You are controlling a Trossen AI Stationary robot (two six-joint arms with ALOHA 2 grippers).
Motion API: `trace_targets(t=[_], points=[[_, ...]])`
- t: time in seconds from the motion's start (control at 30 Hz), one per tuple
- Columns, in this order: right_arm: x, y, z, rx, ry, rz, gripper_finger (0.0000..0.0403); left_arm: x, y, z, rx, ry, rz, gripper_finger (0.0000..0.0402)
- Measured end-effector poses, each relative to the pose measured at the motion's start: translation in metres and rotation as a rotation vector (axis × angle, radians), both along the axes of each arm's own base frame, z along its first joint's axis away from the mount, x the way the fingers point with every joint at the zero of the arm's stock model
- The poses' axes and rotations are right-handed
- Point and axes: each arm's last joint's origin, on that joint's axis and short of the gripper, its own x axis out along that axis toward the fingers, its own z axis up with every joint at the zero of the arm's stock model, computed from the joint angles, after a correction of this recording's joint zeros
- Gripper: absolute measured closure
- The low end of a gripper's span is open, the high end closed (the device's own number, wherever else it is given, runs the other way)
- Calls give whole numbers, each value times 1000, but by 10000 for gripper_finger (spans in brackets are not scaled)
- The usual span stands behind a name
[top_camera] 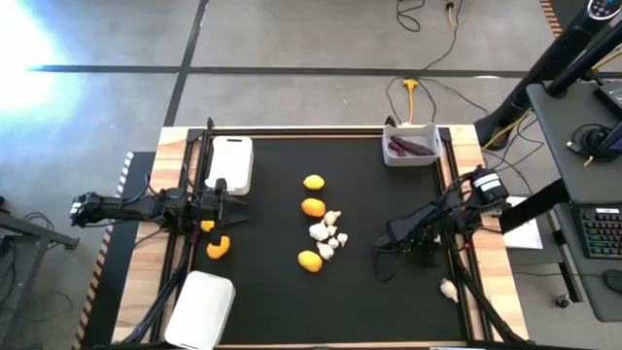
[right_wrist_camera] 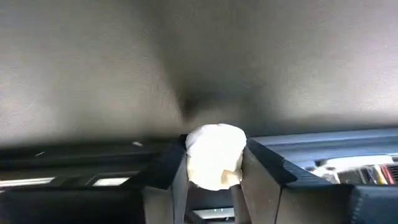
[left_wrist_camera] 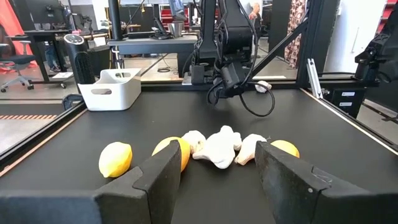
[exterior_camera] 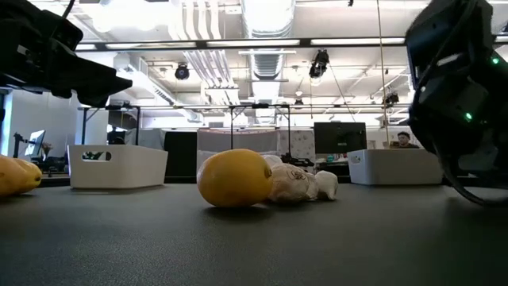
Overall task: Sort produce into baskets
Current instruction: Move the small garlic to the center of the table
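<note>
Three yellow-orange fruits (top_camera: 313, 206) and a heap of whitish lumpy pieces (top_camera: 328, 236) lie mid-mat. Two more orange fruits (top_camera: 219, 246) lie below my left gripper (top_camera: 225, 206), which waits open and level at the left. Dark purple pieces (top_camera: 410, 148) lie in the far right basket (top_camera: 413, 129). A second basket (top_camera: 230, 163) stands far left and a third (top_camera: 204, 306) near left. My right gripper (right_wrist_camera: 214, 165), at the mat's right side (top_camera: 398, 236), is shut on one whitish piece (right_wrist_camera: 214, 152), which the arm hides in the high view. My right gripper pinches the whitish lumpy piece by its two opposite sides (right_wrist_camera: 191, 155) between its two fingers (right_wrist_camera: 171, 168). The fingers slant down toward the mat. Whether the piece rests on the mat or hangs clear of it cannot be told.
Another whitish piece (top_camera: 448, 288) lies on the mat just inside its right edge, toward the near right corner. Bare black mat lies between the heap and my right gripper.
</note>
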Motion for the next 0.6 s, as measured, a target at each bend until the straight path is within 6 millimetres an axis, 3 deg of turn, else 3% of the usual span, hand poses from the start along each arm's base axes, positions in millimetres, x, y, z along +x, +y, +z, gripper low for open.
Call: trace_targets(t=[0.23, 0.43, 0.6], points=[[60, 18, 35, 21, -295, -52, 294, 0, 0, 0, 0, 0, 0, 212], [122, 56, 66, 136, -848, 2, 294, 0, 0, 0, 0, 0, 0, 212], [152, 87, 73, 270, -1285, 89, 292, 0, 0, 0, 0, 0, 0, 212]])
